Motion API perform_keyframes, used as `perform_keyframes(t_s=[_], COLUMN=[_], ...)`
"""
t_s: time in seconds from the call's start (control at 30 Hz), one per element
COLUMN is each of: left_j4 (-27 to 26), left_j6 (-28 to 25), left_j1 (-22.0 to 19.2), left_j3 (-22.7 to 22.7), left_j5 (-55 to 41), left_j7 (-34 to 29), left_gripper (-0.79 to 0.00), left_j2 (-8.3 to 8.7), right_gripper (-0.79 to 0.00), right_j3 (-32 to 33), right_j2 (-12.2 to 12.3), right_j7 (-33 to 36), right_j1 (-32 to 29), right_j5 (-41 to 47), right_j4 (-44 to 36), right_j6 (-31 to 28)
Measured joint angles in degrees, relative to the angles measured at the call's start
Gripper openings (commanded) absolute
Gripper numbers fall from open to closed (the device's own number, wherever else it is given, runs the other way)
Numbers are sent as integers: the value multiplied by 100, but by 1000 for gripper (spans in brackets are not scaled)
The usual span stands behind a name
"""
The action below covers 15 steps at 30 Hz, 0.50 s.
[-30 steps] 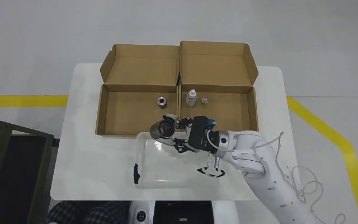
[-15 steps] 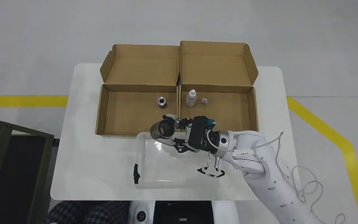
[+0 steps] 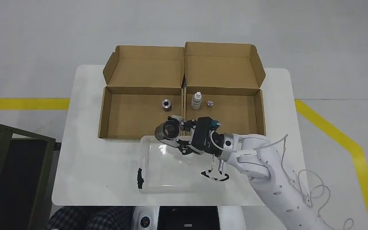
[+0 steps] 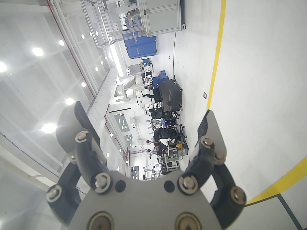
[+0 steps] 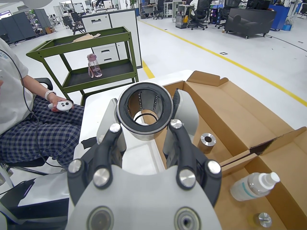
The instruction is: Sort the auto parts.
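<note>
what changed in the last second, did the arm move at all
The right gripper, shut on the metal ring, crept very slightly toward the left cardboard box. Nothing was let go. The small cylinder in that box and the bottle in the right box stayed put.

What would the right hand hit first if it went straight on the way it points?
Probably nothing near: the right hand, holding the bearing, points past the left box toward the green cart; height unclear.
</note>
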Motion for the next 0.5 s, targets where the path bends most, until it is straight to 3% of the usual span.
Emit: perform_keyframes(t_s=[0.5], left_j4=[0], left_j6=[0], left_j1=[0], left_j3=[0], left_j5=[0], left_j7=[0], left_gripper=[0], left_j2=[0], right_gripper=[-785], right_j3=[-590], right_j2=[-184], right_j7=[83], right_j1=[805], right_j5=[-179], right_j4=[1026], right_j6=[369])
